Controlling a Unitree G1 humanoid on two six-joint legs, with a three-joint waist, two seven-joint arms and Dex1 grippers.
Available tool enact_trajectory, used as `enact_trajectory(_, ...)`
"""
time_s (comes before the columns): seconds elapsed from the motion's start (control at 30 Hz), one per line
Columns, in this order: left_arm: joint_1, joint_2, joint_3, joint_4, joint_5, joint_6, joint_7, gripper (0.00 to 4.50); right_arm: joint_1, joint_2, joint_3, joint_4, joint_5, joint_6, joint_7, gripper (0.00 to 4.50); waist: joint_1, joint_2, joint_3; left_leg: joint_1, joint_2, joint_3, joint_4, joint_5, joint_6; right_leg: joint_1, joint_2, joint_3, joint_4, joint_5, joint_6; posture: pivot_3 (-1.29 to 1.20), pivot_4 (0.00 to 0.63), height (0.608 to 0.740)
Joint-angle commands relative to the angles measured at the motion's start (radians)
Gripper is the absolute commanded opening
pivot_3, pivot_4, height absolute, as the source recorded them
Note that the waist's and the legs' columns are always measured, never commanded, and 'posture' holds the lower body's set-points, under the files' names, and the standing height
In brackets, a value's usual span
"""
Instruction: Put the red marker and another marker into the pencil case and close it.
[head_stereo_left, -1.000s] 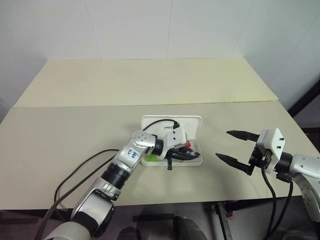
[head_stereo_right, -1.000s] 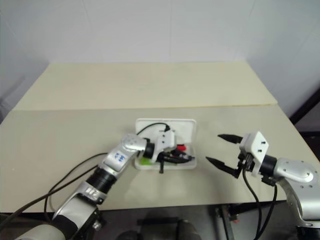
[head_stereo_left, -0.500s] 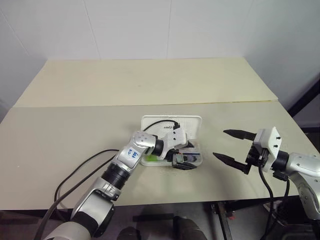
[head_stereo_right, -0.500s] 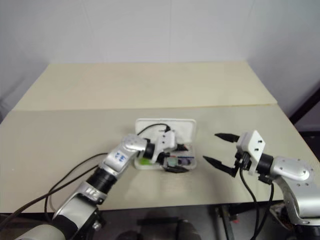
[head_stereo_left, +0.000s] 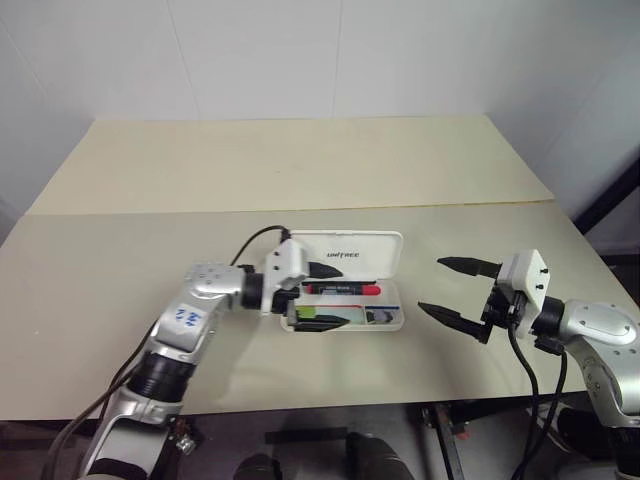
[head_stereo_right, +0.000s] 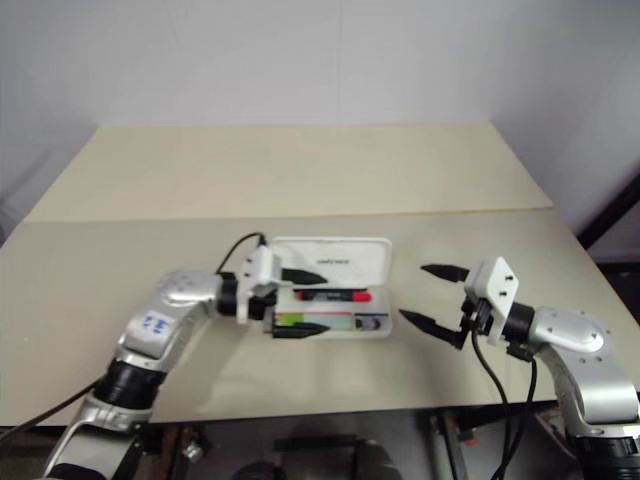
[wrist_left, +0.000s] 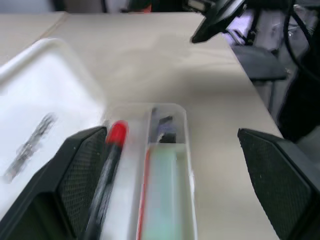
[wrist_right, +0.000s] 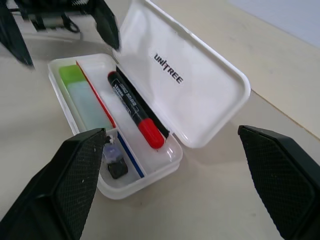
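Note:
The white pencil case (head_stereo_left: 392, 252) lies open near the table's front, its lid flat behind the tray. Inside, the red marker (head_stereo_left: 342, 288) lies in the back compartment. The other marker (wrist_right: 82, 95), a green highlighter, lies in the front compartment. My left gripper (head_stereo_left: 322, 297) hangs open at the case's left end, one finger by the lid and one at the tray's front rim, holding nothing. Right of the case, apart from it, my right gripper (head_stereo_left: 432, 285) stands open and empty, pointing at the case.
A small dark item (wrist_right: 115, 164) sits in the case's little end compartment. A black cable (head_stereo_left: 255, 237) loops off my left wrist. A second table (head_stereo_left: 300, 160) joins at a seam behind the case. The table's front edge runs just below both arms.
My left gripper opened and let go of the red marker, which now lies in the case. The left arm then drew back to the left. The right gripper moved a little left, toward the case.

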Motion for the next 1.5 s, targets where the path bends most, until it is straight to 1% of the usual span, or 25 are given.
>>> enact_trajectory(0.03,0.057,0.078,0.135,0.011,-0.053,-0.037,-0.003,4.28,-0.042,-0.008,-0.002,0.037,0.012,-0.04,0.042,4.5,-0.002,0.0,0.0,0.0,0.0,0.0,0.0,0.0,0.0,0.0,0.0,0.0,0.0,0.0,0.0,0.0,0.15,0.74)
enact_trajectory(0.1,0.07,0.092,0.176,0.039,-0.072,-0.046,0.009,3.85,-0.057,-0.006,0.003,0.056,0.007,-0.051,0.056,4.5,-0.002,0.0,0.0,0.0,0.0,0.0,0.0,0.0,0.0,0.0,0.0,0.0,0.0,0.0,0.0,0.0,0.15,0.74)
enact_trajectory(0.2,0.088,0.126,0.245,0.119,-0.071,-0.096,0.009,2.94,-0.09,-0.006,0.018,0.097,-0.001,-0.071,0.079,4.5,0.002,0.0,0.0,0.0,0.0,0.0,0.0,0.0,0.0,0.0,0.0,0.0,0.0,0.0,0.0,0.0,0.15,0.74)
enact_trajectory(0.37,0.096,0.126,0.271,0.154,-0.074,-0.131,0.04,1.19,-0.124,-0.002,0.033,0.143,-0.012,-0.096,0.1,4.5,0.003,0.0,0.0,-0.001,0.0,0.001,0.0,0.0,0.0,0.0,0.0,-0.001,-0.001,0.0,0.0,0.0,0.15,0.74)
enact_trajectory(0.4,0.094,0.123,0.268,0.158,-0.075,-0.135,0.043,0.9,-0.128,0.0,0.034,0.148,-0.014,-0.099,0.101,4.5,0.003,0.0,0.0,-0.001,0.0,0.001,0.0,0.0,0.0,0.0,0.0,-0.001,-0.001,0.0,0.0,0.0,0.15,0.74)
enact_trajectory(0.47,0.089,0.116,0.261,0.159,-0.078,-0.138,0.048,0.14,-0.133,0.004,0.037,0.155,-0.016,-0.103,0.104,4.5,0.002,0.0,0.0,-0.001,0.0,0.001,0.0,0.0,0.0,0.0,0.0,-0.001,-0.002,0.0,0.0,0.0,0.15,0.74)
enact_trajectory(0.5,0.087,0.113,0.256,0.16,-0.076,-0.141,0.051,0.05,-0.134,0.005,0.038,0.156,-0.017,-0.104,0.105,4.5,0.002,0.0,0.0,-0.001,0.0,0.001,0.0,0.0,0.0,0.0,0.0,-0.001,-0.002,0.0,0.0,0.0,0.15,0.74)
enact_trajectory(0.63,0.055,0.087,0.251,0.192,-0.059,-0.142,0.102,0.05,-0.137,0.007,0.041,0.162,-0.019,-0.109,0.107,4.5,0.001,0.0,0.0,-0.001,0.0,0.001,0.0,0.0,0.0,0.0,0.0,-0.001,-0.001,0.0,0.0,0.0,0.15,0.74)
enact_trajectory(0.77,-0.061,0.033,0.229,0.326,0.006,-0.161,0.226,0.05,-0.144,0.008,0.044,0.173,-0.023,-0.117,0.107,4.5,0.004,0.0,0.0,0.0,0.0,0.001,0.0,0.0,-0.001,0.0,0.0,-0.001,0.0,0.001,0.0,0.0,0.15,0.74)
enact_trajectory(0.83,-0.131,0.0,0.191,0.403,0.044,-0.172,0.256,0.05,-0.146,0.009,0.045,0.174,-0.024,-0.12,0.105,4.5,0.004,0.0,0.0,-0.001,0.0,0.001,0.0,0.001,-0.001,0.0,0.0,-0.001,0.0,0.001,0.001,0.0,0.15,0.74)
enact_trajectory(0.97,-0.209,-0.045,0.148,0.507,0.084,-0.21,0.272,0.05,-0.146,0.011,0.045,0.171,-0.024,-0.122,0.1,4.5,0.003,0.0,0.0,-0.001,0.0,0.001,0.0,0.0,-0.001,0.0,0.0,-0.001,-0.002,0.002,0.001,0.0,0.15,0.74)
enact_trajectory(1.1,-0.263,-0.087,0.122,0.576,0.086,-0.248,0.251,0.05,-0.138,0.017,0.047,0.153,-0.022,-0.116,0.085,4.5,-0.001,0.0,0.0,-0.001,0.0,0.001,0.0,0.0,-0.001,0.0,0.0,-0.001,-0.003,0.002,0.001,0.0,0.15,0.74)
enact_trajectory(1.2,-0.272,-0.097,0.116,0.588,0.07,-0.278,0.211,0.05,-0.127,0.019,0.046,0.138,-0.02,-0.111,0.074,4.5,0.0,0.0,0.0,-0.001,0.0,0.001,0.0,0.0,-0.001,0.0,0.0,-0.001,-0.003,0.002,0.001,0.0,0.15,0.74)
enact_trajectory(1.37,-0.236,-0.086,0.131,0.542,0.034,-0.313,0.134,0.05,-0.113,0.02,0.04,0.125,-0.017,-0.105,0.058,4.5,0.002,0.0,0.0,-0.001,0.0,0.001,0.0,0.0,-0.001,0.0,0.0,-0.001,-0.002,0.002,0.001,0.0,0.15,0.74)
enact_trajectory(1.5,-0.18,-0.06,0.118,0.462,0.011,-0.339,0.045,0.05,-0.096,0.023,0.04,0.109,-0.015,-0.101,0.047,4.5,0.0,0.0,0.0,-0.001,0.0,0.001,0.0,0.0,-0.001,0.0,0.0,0.0,-0.002,0.002,0.001,0.0,0.15,0.74)
